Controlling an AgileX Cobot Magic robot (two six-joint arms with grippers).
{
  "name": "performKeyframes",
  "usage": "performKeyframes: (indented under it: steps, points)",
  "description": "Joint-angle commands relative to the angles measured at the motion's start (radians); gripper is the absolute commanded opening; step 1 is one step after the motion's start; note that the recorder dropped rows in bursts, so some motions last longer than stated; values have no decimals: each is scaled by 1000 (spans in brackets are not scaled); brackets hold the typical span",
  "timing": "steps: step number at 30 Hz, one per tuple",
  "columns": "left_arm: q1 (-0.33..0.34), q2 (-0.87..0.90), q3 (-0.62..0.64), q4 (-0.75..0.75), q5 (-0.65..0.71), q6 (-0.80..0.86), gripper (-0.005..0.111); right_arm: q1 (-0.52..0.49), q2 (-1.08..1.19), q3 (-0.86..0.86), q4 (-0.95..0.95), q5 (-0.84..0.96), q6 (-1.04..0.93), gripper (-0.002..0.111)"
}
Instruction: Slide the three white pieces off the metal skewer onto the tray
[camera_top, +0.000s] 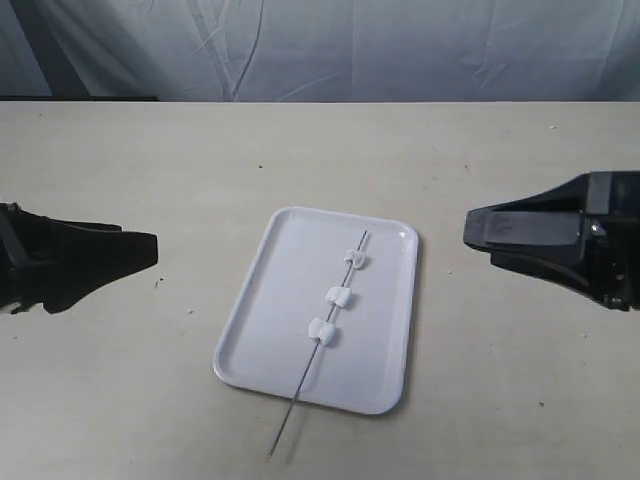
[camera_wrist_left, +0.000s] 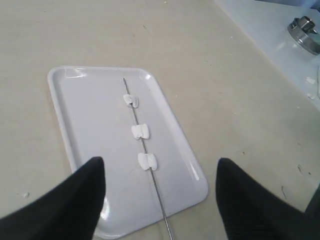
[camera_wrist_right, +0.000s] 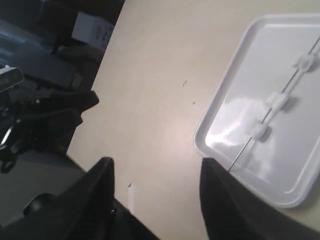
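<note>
- Black left jaws: spread wide, the two fingers (camera_wrist_left: 82, 200) well apart with nothing between them. They hang well above the beige tabletop (camera_top: 200, 160), clear of every task item.
- Tray (camera_top: 275, 300): glossy white, lying flat on the tabletop between the two sets of jaws and well apart from both. In the left wrist view it sits straight ahead of the open left jaws.
- Metal skewer (camera_top: 303, 380): lies slantwise along the tray, on the half nearer the right jaws. One end rests inside the tray close to its far corner. The other end passes over the near rim and ends above the bare tabletop, on the side toward the left jaws. Neither set of jaws touches it.
- Three white pieces: all threaded on the skewer, spaced apart in a row, all over the tray. First piece (camera_top: 322, 333) is the nearest to the overhanging end, second piece (camera_top: 339, 296) is in the middle, third piece (camera_top: 355, 260) is close to the far tip. None has come off the rod.
- Black right jaws: spread, the fingers (camera_wrist_right: 220, 200) standing apart with only tabletop showing between them, gripping nothing. They hang above the tabletop, the tray lying off to one side of their opening.
</note>
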Motion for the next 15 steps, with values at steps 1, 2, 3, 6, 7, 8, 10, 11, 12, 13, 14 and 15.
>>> performKeyframes:
  steps: [1, 2, 3, 6, 7, 8, 10, 11, 12, 13, 14, 15]
  points:
    - [3, 14, -7, -4, -66, -4, 61, 73, 149, -59, 41, 131, -30, 51]
    - [-5, 18, -7, -4, -98, -4, 61, 99, 173, -62, 60, 148, -42, 51]
    - [-23, 27, -7, -4, -106, -4, 61, 134, 200, -62, 79, 154, -52, 51]
    - [-101, 53, 0, -4, -56, -4, 61, 220, 259, -62, 104, 92, -80, 51]
    - [-124, 65, 3, -4, -34, -10, 61, 242, 269, -62, 105, 52, -94, 51]
    - [-151, 78, 10, -4, -21, -23, 61, 256, 275, -62, 105, 18, -105, 51]
    - [-199, 101, 28, -4, -4, -55, 61, 276, 278, -62, 105, -61, -112, 51]
    - [-231, 115, 41, -4, 12, -66, 61, 280, 278, -62, 105, -80, -112, 51]
    - [-256, 125, 50, -4, 38, -70, 61, 281, 276, -62, 106, -88, -112, 51]
    - [-287, 135, 56, -4, 66, -83, 61, 281, 276, -62, 106, -91, -113, 51]
    - [-319, 147, 66, -4, 110, -88, 61, 281, 276, -62, 104, -99, -120, 51]
    - [-353, 156, 70, -4, 142, -91, 61, 281, 276, -63, 104, -99, -135, 51]
